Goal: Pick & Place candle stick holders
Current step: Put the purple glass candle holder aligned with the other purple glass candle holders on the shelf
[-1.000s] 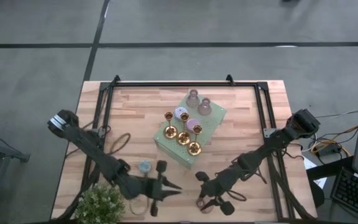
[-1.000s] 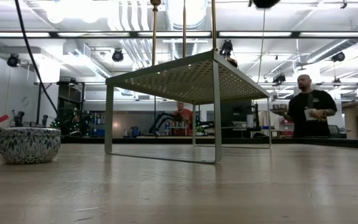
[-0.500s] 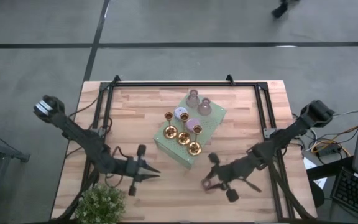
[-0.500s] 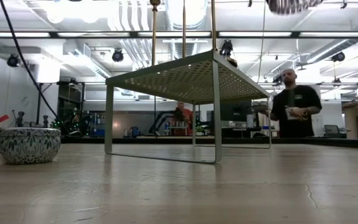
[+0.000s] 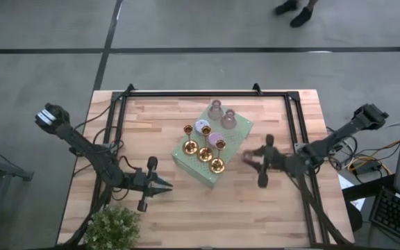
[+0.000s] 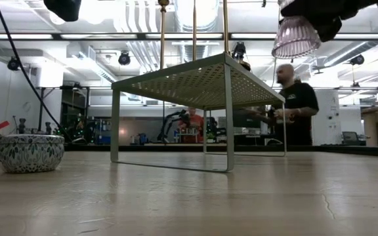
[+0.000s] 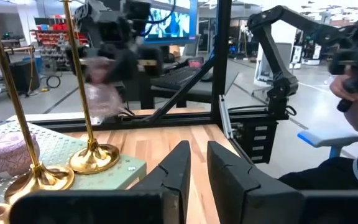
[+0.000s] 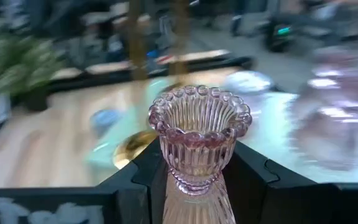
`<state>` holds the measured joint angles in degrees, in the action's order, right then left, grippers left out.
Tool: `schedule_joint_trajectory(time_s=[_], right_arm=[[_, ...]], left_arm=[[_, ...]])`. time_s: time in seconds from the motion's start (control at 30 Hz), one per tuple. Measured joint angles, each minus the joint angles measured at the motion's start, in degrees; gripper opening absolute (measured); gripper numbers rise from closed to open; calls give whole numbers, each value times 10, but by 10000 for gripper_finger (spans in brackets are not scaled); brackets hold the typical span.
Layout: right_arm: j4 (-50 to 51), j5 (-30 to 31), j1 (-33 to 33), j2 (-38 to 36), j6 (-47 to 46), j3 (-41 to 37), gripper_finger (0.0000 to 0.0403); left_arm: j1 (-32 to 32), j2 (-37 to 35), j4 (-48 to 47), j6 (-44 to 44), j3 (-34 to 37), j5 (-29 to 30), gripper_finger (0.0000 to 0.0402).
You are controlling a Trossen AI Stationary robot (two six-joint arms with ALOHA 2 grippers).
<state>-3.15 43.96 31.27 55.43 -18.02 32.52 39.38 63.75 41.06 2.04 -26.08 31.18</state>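
Three gold candlesticks (image 5: 205,154) stand on their round bases on the pale-green dotted stand (image 5: 238,132), beside several squat pastel holders (image 5: 222,115). My right gripper (image 5: 251,158) is just right of the stand, in the air, shut on a pink ribbed glass holder (image 8: 199,134). That holder also shows in the low view (image 6: 296,37). My left gripper (image 5: 165,184) is slightly open and empty, left of the stand near the table's near edge; its wrist view (image 7: 197,168) shows two candlesticks (image 7: 95,155). A pale blue holder (image 8: 104,118) sits on the table. My right gripper pinches the pink holder's narrow neck between its two fingers (image 8: 145,171), one on each side. The holder stands upright across the fingers, and its scalloped cup (image 8: 199,115) sticks up above them. It is lifted clear of the table.
A leafy plant (image 5: 113,226) in a patterned pot (image 6: 30,152) stands at the near left corner. A black frame (image 5: 207,92) runs along the table's edges. A person (image 6: 293,105) stands in the room beyond.
My right gripper has risen from the table's near edge and gone toward the far side and the right, up beside the stand, carrying the pink holder clear of the table. My left gripper has drawn back toward the table's left and a little farther away.
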Motion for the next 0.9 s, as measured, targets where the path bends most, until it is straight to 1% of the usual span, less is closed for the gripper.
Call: schedule_joint_trajectory(time_s=[0.07,0.17,0.3,0.43,0.7,0.8,0.9], right_arm=[[-1,22,-19,-24,2,-11,121],[7,27,-53,-47,2,-26,116],[9,26,-104,-56,10,-33,117],[10,24,-148,-47,25,-35,123],[8,3,-224,-14,43,-31,118],[-2,-19,-244,-5,43,-30,122],[-34,-45,-262,4,45,-35,120]], left_arm=[[0,0,0,0,1,0,58],[-1,0,1,0,1,0,58],[-1,0,1,-3,1,0,58],[-1,0,1,-3,1,0,58],[-1,0,0,-4,1,0,58],[-1,0,0,-4,1,0,58],[-1,0,0,-4,1,0,58]])
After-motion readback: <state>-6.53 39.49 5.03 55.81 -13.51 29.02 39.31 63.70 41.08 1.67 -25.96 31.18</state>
